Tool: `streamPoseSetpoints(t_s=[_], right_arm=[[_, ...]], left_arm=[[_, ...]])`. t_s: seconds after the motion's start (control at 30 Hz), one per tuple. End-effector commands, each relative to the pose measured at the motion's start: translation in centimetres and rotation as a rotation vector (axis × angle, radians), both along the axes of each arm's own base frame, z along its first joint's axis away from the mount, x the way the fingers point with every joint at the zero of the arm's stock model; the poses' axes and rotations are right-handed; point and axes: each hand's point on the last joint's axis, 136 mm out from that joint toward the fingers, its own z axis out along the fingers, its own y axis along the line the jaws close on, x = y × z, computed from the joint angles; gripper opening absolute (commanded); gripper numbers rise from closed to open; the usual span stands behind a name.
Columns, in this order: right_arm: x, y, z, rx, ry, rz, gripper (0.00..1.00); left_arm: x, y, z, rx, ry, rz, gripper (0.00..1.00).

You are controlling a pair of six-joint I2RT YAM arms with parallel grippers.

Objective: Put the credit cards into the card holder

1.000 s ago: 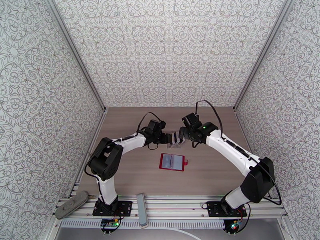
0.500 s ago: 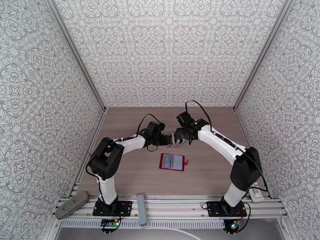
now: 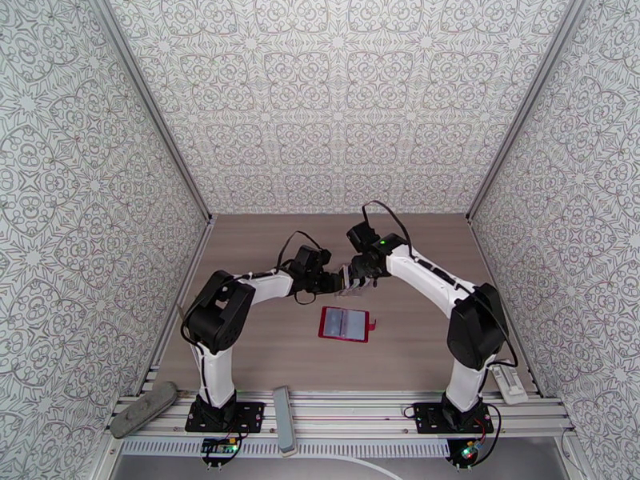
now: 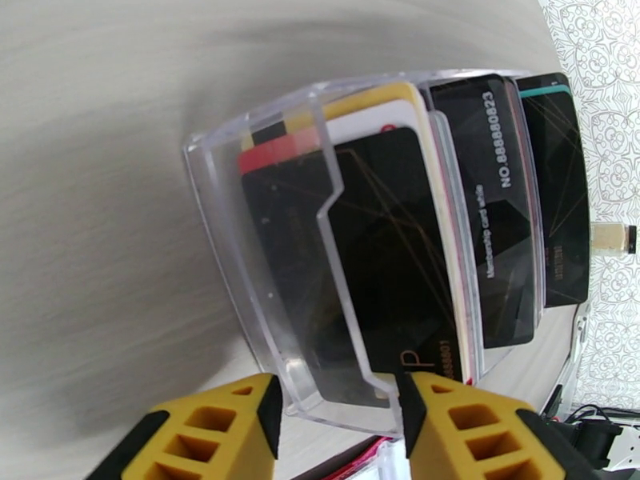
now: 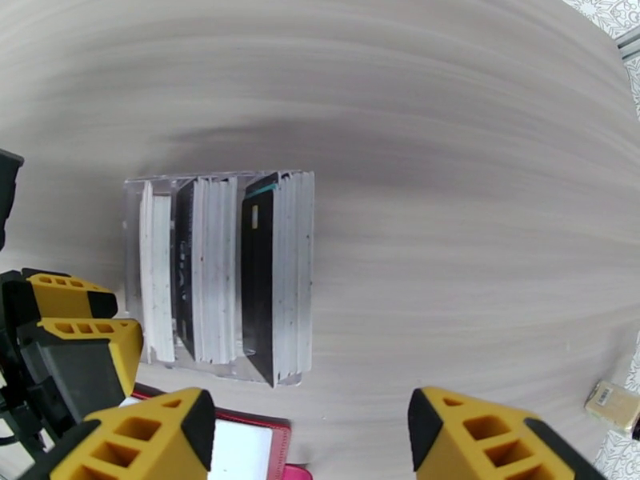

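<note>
The credit cards (image 4: pixel 392 258) stand upright, several of them, in a clear plastic stand (image 4: pixel 264 306) at mid-table (image 3: pixel 352 283). Black, white and teal-edged cards (image 5: pixel 258 274) show edge-on in the right wrist view. My left gripper (image 4: pixel 336 410) holds the stand's near end between its yellow fingers (image 5: pixel 80 338). My right gripper (image 5: pixel 320 430) hovers just over the cards, open, with nothing between its fingers. In the top view the two grippers, left (image 3: pixel 340 280) and right (image 3: pixel 358 274), meet at the stand. The card holder (image 3: pixel 344 323), a red wallet, lies open on the table just in front of the stand, its edge (image 5: pixel 268 423) beside my right fingers.
A grey bar (image 3: pixel 282 418) lies on the front rail between the arm bases. A grey flat object (image 3: pixel 144 408) rests at the front left corner, and a white object (image 3: pixel 508 382) sits at the table's right edge. Patterned walls enclose the table on three sides.
The right arm has swung left, bringing its wrist over the card stand, and its jaws have narrowed. The left gripper has closed a little at the stand's end.
</note>
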Motion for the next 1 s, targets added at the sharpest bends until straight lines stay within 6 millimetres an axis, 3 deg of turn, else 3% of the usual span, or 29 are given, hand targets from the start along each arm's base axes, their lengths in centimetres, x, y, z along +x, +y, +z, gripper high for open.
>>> streamPoseSetpoints(t_s=[0.0,0.2,0.97], right_arm=[[0.7,-0.5,0.2,-0.047,-0.006,0.001,0.67],[0.9,-0.4,-0.3,-0.072,0.008,0.015,0.63],[0.9,0.5,-3.8,-0.203,0.066,0.068,0.62]], left_arm=[[0.1,-0.2,-0.6,-0.011,0.031,-0.003,0.44],[0.1,-0.2,-1.3,0.0,0.057,-0.003,0.37],[0.1,-0.2,-1.6,-0.005,0.068,-0.004,0.36]])
